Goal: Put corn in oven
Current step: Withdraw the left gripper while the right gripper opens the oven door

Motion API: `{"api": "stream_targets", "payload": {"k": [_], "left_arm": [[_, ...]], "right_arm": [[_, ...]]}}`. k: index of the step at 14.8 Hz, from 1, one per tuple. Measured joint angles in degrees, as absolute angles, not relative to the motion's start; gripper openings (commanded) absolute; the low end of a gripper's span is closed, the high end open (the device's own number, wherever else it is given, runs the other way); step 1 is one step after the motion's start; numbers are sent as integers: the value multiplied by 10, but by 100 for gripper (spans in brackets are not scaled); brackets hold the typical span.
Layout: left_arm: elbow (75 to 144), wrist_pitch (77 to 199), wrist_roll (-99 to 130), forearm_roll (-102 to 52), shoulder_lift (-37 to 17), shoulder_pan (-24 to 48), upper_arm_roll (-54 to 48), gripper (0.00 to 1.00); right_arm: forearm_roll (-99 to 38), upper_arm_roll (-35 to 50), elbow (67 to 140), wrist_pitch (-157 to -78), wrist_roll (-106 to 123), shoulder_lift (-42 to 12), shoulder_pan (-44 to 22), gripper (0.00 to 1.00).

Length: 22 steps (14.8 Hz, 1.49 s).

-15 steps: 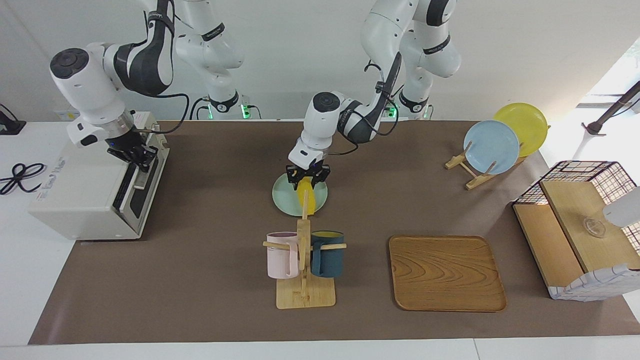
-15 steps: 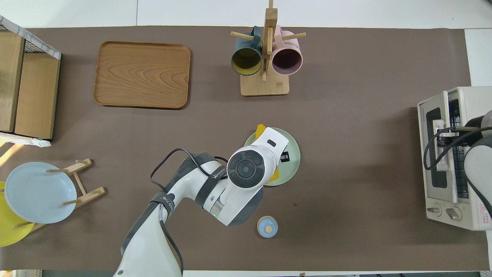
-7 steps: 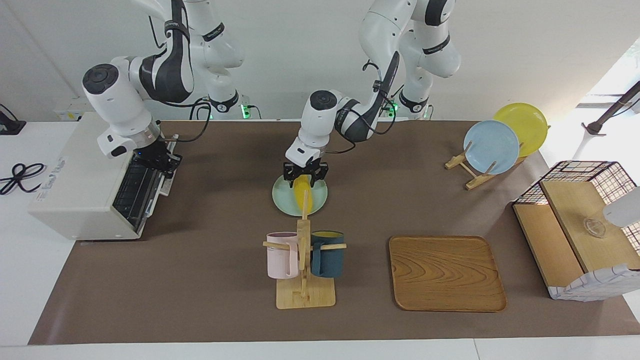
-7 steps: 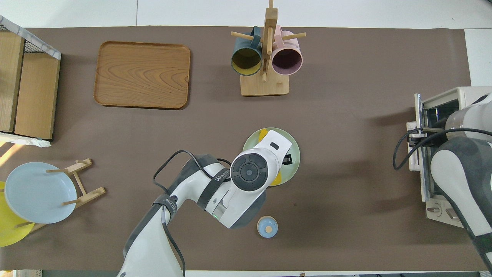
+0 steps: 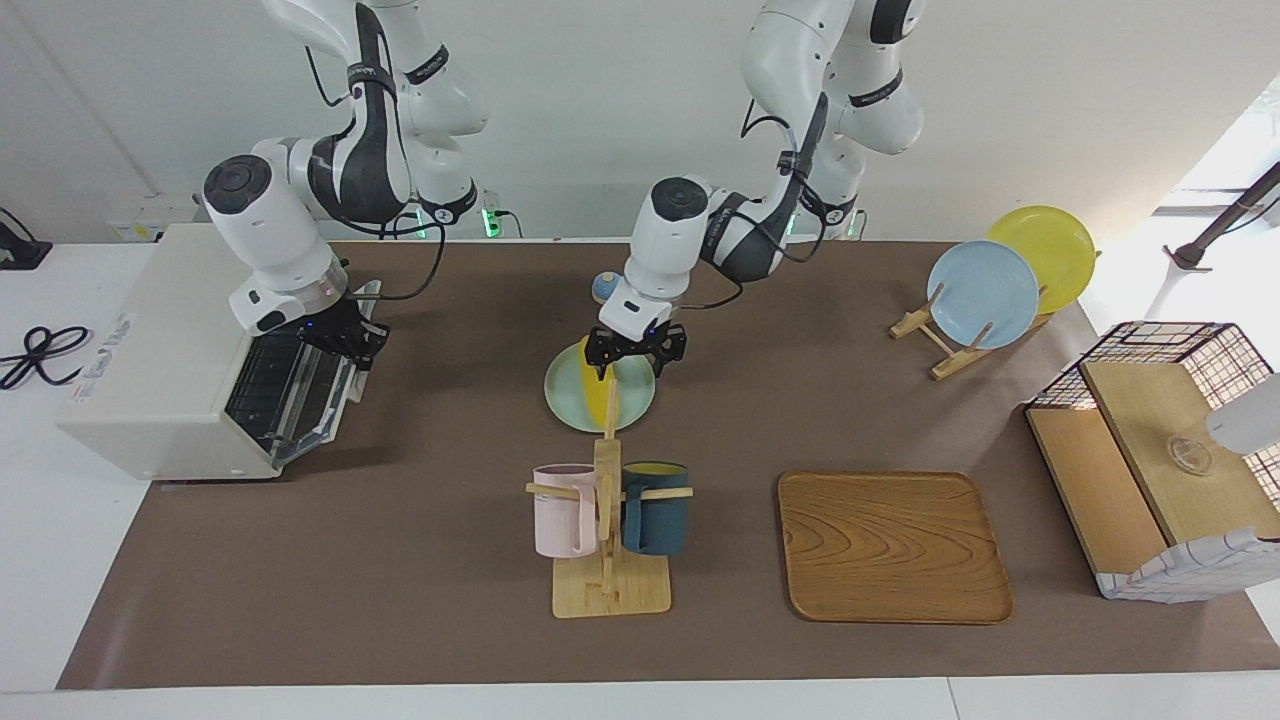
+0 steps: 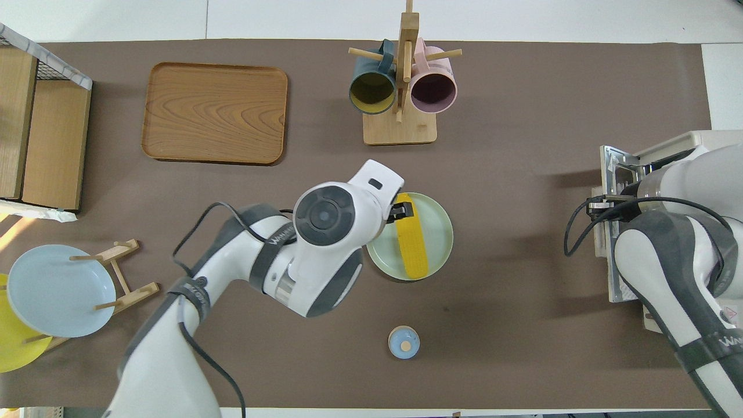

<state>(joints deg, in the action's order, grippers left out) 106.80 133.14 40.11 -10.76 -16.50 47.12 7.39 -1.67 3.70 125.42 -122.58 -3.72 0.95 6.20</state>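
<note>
Yellow and finely ribbed, the long plastic corn cob (image 6: 411, 244) lies flat across the round pale-green plate (image 6: 440, 231) near the middle of the brown table mat (image 5: 400, 560). The left gripper (image 5: 636, 350) hangs over the edge of that plate, above one end of the corn, its jaws spread apart and grasping nothing. The right gripper (image 5: 345, 338) is at the right arm's end of the table, clenched on the metal bar handle (image 6: 601, 210) of the boxy off-white toaster oven (image 5: 160, 400), whose dark glass door (image 5: 300, 385) stands partly lowered, tilted out from the front. A small blue round lid with a wooden knob (image 6: 403, 342) sits on the mat nearer to the robots than the plate. Farther from the robots stands a wooden mug tree (image 5: 607, 540) carrying a pink mug (image 5: 563, 510) and a dark teal mug (image 5: 655, 507), and beside it lies a rounded wooden tray (image 5: 893, 545). Toward the left arm's end, a blue plate (image 5: 982, 293) and a yellow plate (image 5: 1050, 250) lean in a wooden rack, near a wire-and-wood basket box (image 5: 1160, 450).
</note>
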Motion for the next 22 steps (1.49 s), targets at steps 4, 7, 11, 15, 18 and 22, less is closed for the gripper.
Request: {"api": "stream_targets", "payload": {"k": [4,7,11,15,18,22], "left_arm": [[1008,1195,283,-106,-124,340,78,100],[978,1141,212,-96,-113,262,79,100],[970,1094,110,-91,-86,194,80,100],[970,1046,53,-39,-47,169,79,100],[970,1011,24,-13,-22,156,80,100],[970,960,21,-10,7,155,78,100]], "right_arm": [[-17,39,1294,-1297,-49,-3,47,0],[-17,42,1306,-1322,-49,-10,45,0],[-17,44,1314,-1339,-49,-18,45,0],[-17,46,1341,-1395,-49,-32,43,0],[-16,46,1344,-1419,-50,-53,43,0],[-9,43,1345,-1420,-80,-53,36,0]]}}
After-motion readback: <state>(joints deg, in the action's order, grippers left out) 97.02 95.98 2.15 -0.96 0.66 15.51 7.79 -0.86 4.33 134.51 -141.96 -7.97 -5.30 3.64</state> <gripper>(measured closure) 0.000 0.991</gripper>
